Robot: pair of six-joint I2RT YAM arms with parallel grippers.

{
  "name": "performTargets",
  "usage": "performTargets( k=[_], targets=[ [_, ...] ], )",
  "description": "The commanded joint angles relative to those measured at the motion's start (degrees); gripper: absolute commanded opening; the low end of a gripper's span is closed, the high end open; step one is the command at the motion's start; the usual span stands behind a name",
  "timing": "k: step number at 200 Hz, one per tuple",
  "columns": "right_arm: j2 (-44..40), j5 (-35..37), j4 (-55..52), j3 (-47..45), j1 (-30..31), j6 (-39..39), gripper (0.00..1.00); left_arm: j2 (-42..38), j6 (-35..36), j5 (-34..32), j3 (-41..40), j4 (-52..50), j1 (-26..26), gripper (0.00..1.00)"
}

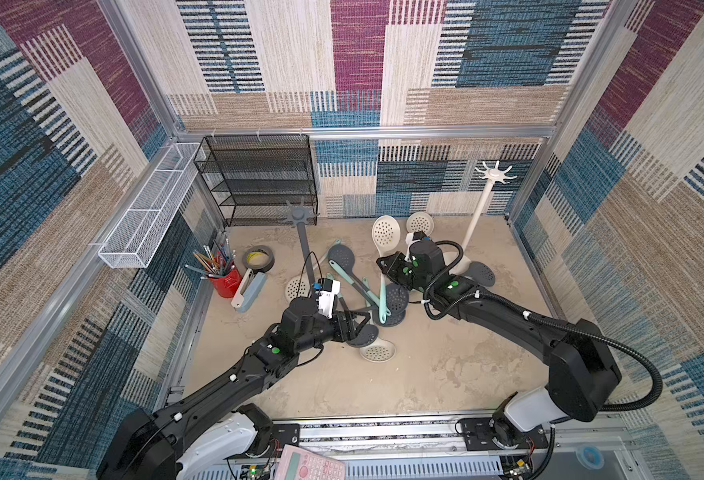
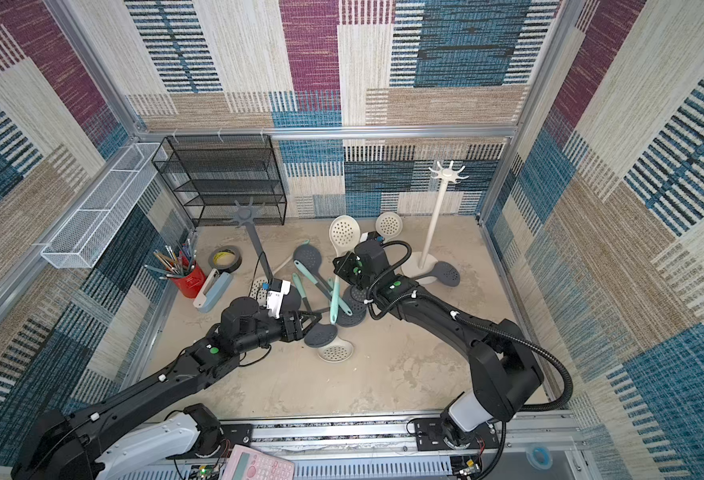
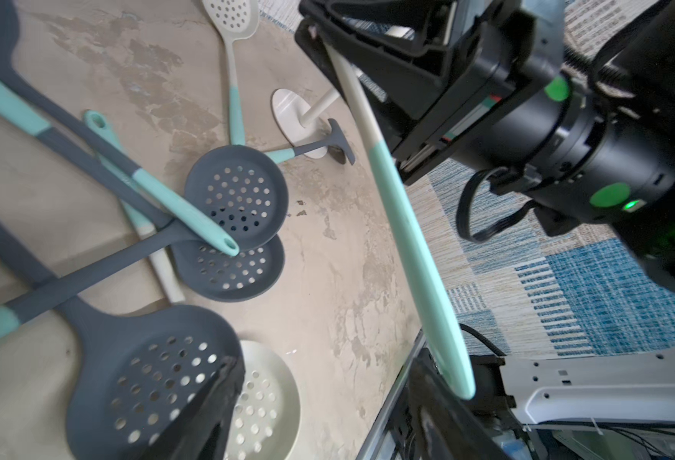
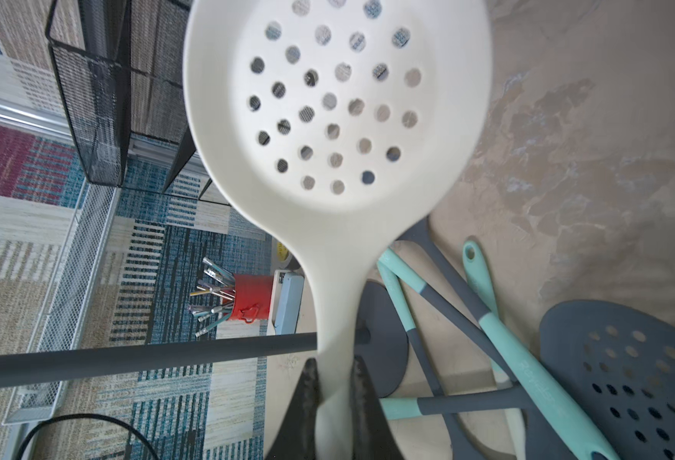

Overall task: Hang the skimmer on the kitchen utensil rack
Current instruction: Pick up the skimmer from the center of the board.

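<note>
Looks out between the left gripper's (image 3: pixel 327 378) parted fingers (image 3: pixel 212 410). Catches the skimmer (image 3: pixel 403 223), clamped in the right gripper (image 3: pixel 323 38) near the white rack base (image 3: pixel 288 115), slanting close past one finger. Finds grey skimmers (image 3: pixel 236 199) piled near that base.

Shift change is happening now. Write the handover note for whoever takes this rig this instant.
Right gripper: shut on the white skimmer at its neck, bowl up, lifted off the table.
Left gripper: open, empty, fingertips close to that skimmer's teal handle end.
White rack stands at the back on the right arm's side, grey rack on the left arm's; no hook visibly carries anything.
Other skimmers lie piled on the table.
Done: skimmer picked up. Left: hang it on a rack hook.
</note>
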Motion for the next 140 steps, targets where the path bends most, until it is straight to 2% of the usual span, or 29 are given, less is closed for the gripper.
performTargets(
  k=[1,38,84,112,140],
  targets=[
    [-1.41,2.65,4.04,-1.54,0.09,3.75,0.12,2.08,-1.99,-1.02,1.86,8.06,-1.50,0.66],
    [-2.28,5.14,3.99,-2.48,0.05,4.73,0.12,4.85,-3.48,-1.19,2.64,12.49,-2.93,0.61],
    [-3.74,8.09,5.93,-4.58,0.09,7.51,0.13,8.82,-2.90,-1.93,5.07,13.26,-4.38,0.55],
    [-3.75,9.27,6.49,-4.96,0.08,8.58,0.14,11.88,-3.35,-2.83,5.19,17.68,-5.22,0.43],
    [-4.12,9.78,7.08,-5.71,0.06,9.14,0.15,14.01,-3.66,-3.67,5.03,22.76,-5.60,0.24]
  ],
)
